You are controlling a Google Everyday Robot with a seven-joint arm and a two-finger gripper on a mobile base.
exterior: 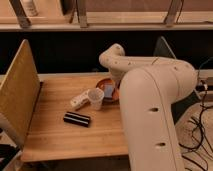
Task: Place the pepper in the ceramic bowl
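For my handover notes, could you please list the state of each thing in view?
ceramic bowl: upright, a bluish item inside
white cup: upright, open top
black bar: lying flat
white packet: lying beside the cup
end effector: hidden behind the arm, over the bowl
pepper: not visible
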